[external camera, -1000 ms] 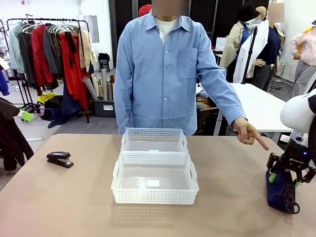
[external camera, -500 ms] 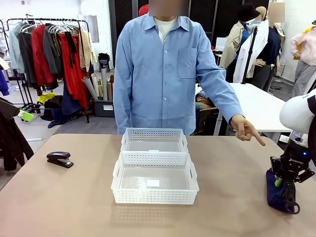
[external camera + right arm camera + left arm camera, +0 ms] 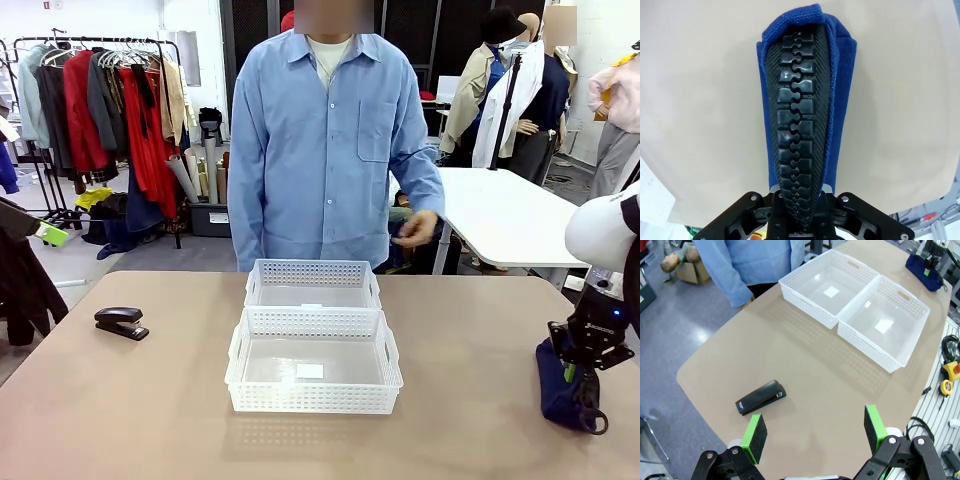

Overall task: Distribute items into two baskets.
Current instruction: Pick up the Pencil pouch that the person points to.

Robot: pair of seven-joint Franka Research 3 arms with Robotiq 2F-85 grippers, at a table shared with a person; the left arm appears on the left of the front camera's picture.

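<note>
Right claw (image 3: 570,374) closed on navy pouch (image 3: 800,100), gripping its zip

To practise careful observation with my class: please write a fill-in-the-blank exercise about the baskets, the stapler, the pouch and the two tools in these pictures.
1. The tool shut on the navy pouch belongs to the ___ arm.
2. The two baskets are both ___.
3. The left tool, hovering near the black stapler, is ___.

Missing words: right; empty; open.
</note>
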